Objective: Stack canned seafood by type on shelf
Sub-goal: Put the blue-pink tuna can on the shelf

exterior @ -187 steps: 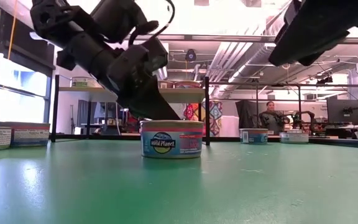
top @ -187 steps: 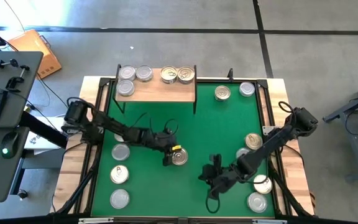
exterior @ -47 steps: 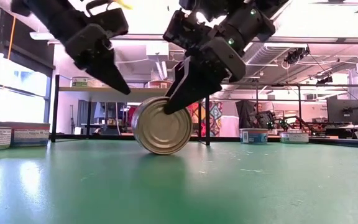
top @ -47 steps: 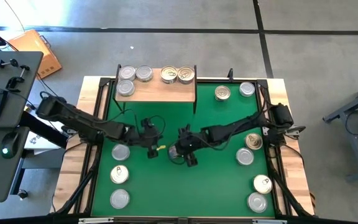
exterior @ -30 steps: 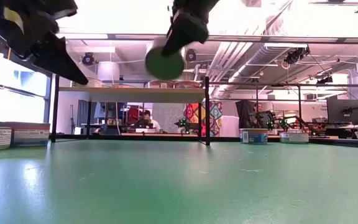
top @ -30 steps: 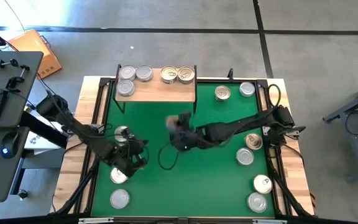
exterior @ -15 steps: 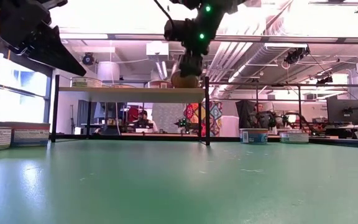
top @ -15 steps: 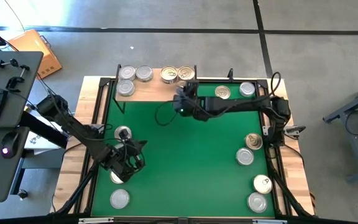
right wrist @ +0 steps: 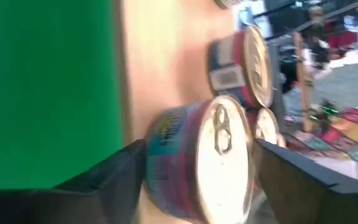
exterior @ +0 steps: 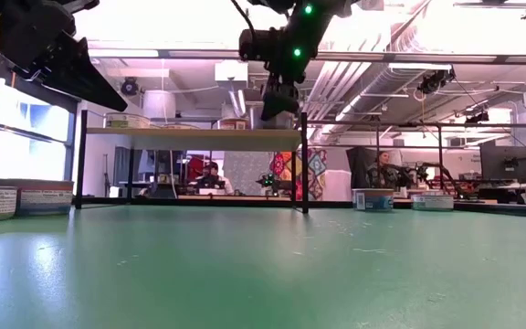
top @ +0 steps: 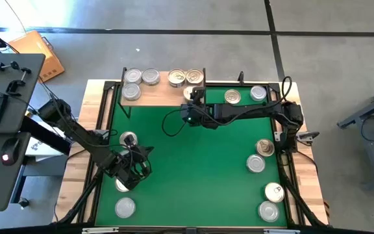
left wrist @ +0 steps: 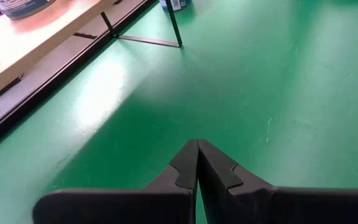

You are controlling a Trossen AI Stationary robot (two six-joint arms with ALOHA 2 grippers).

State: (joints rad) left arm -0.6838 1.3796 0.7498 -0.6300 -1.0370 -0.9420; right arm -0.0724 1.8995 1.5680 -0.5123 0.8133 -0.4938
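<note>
While keeping the right claw [top: 192, 95] spread wide around a gold-lidded can [right wrist: 219, 155] at the shelf's [top: 164, 96] right end, and the left claw [left wrist: 197, 146] pinched shut near the tabletop's [top: 206, 156] left edge, has six cans shelved by type and roughly nine to go.

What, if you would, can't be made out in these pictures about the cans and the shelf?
- High view: the right hand covers the shelf front corner, so the can between its fingers barely shows.
- Right wrist view: that can is blurred; label unreadable.
- High view: the left hand partly hides a can on the mat.
</note>
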